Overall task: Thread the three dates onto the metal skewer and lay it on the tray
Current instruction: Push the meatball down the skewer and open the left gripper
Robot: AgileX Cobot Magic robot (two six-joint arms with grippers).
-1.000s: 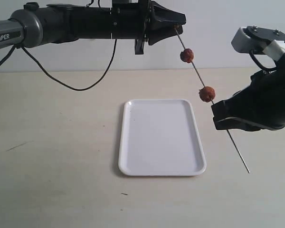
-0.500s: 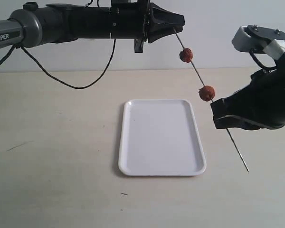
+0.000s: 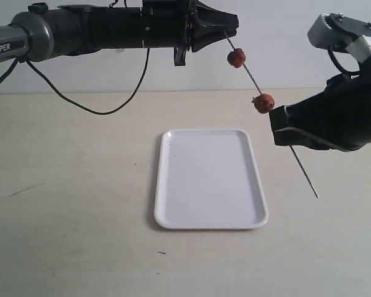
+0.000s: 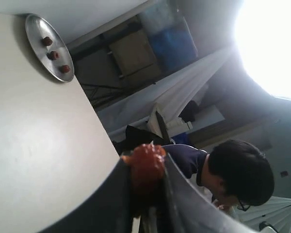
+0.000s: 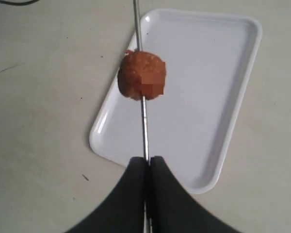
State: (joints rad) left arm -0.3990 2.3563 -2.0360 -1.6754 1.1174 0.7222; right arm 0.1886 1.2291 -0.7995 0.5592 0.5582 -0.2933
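The pale table (image 3: 68, 204) is biggest. The white tray (image 3: 210, 226) lies flat on it. Up high, the left gripper (image 3: 230, 28) squeezes one date (image 4: 145, 165) between its fingers (the skewer's top end goes in there too). The right gripper (image 5: 148, 164) pinches the metal skewer (image 3: 303, 176) lower down. The skewer hangs tilted beside the tray, carrying an upper date (image 3: 236, 58) and a lower date (image 3: 263, 103).
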